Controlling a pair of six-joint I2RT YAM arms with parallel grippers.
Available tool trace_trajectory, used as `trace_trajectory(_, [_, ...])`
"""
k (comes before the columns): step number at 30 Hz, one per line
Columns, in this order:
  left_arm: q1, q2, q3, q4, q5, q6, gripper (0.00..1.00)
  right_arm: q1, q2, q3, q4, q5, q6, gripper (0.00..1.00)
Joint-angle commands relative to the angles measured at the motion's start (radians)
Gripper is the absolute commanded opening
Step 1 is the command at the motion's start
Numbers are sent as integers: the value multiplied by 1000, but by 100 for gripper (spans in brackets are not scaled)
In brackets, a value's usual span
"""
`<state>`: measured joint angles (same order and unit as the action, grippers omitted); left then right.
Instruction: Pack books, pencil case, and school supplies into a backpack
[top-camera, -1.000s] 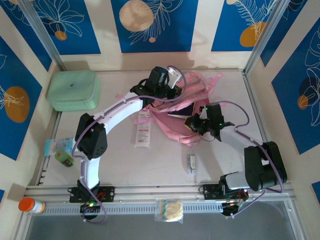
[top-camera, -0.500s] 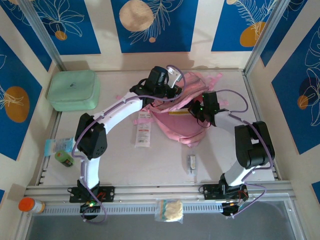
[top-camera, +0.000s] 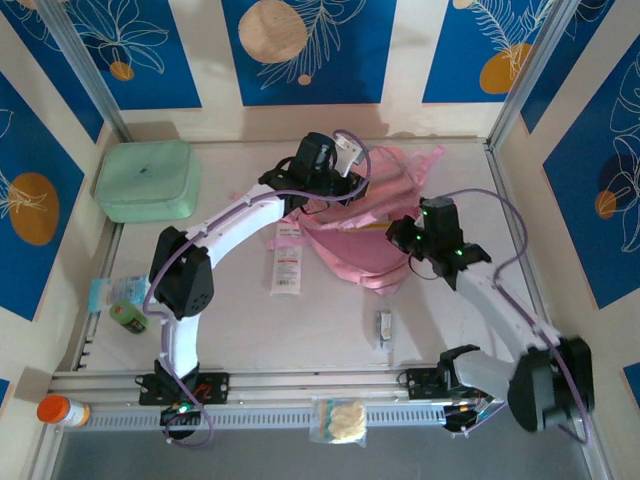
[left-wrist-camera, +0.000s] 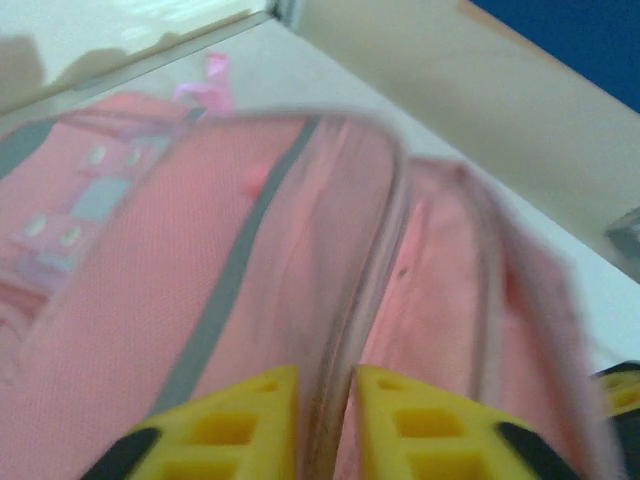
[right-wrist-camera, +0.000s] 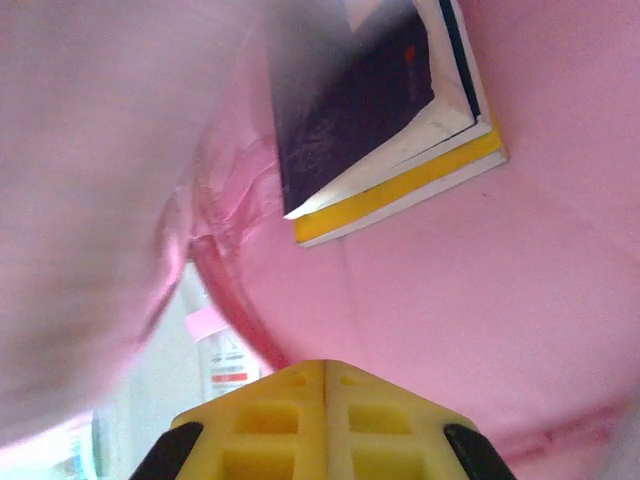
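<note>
Backpack (top-camera: 362, 252): pale pink, biggest thing on the table (top-camera: 250, 340), lying at the far middle, straps trailing out at the sides. Left arm arcs over from the near left to its far-left side. Left gripper (left-wrist-camera: 327, 388) is clenched on the rim of the backpack's opening. In the left wrist view a thin fabric edge runs up between the two yellow fingers, with the gap very narrow.

Mint-green case (top-camera: 147, 180): far left corner, well apart from the backpack, nothing touching it.

Books (right-wrist-camera: 360, 110): stacked inside the backpack, pink fabric all round them. A dark navy cover is on top, white page edges below it, and a bright yellow one at the bottom of the stack. Right gripper (right-wrist-camera: 325, 372) sits at the backpack's right side. Its pads are pressed flat together with nothing between them, pointing into the pink interior, apart from the stack.

Pencil case (top-camera: 287, 258): long white pouch with red print, flat on the table just left of the backpack, outside it.

School-supply item (top-camera: 383, 327): tiny pale oblong with dark marks, on the bare table nearer the arm bases, apart from the backpack.
</note>
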<state>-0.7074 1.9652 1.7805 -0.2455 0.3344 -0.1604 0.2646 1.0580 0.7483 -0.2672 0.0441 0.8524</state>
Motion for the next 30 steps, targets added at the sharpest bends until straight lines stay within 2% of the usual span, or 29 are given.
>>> trace_trajectory(1, [-4, -106, -51, 59, 146, -64, 38, 1, -98, -22, -207, 17, -34, 2])
trace_trajectory(4, [-2, -191, -165, 154, 165, -129, 48, 12, -149, -3, -283, 2, -81, 2])
trace_trajectory(7, [15, -294, -292, 184, 78, -186, 53, 32, -138, 22, -333, -42, -97, 3])
trace_trajectory(10, [77, -363, -424, 208, 16, -311, 55, 80, -79, 27, -323, -113, -62, 3])
trace_trajectory(13, [158, -384, -550, 245, -5, -454, 56, 184, -24, 15, -255, -106, -3, 4])
trace_trajectory(18, [279, -339, -700, 354, -1, -648, 58, 320, 123, 50, -198, -37, 45, 4])
trace_trajectory(24, [325, -202, -668, 394, 22, -697, 61, 376, 245, 62, -137, -34, 72, 5])
trace_trajectory(30, [337, -93, -628, 422, -27, -731, 61, 406, 300, 76, -131, -15, 81, 5])
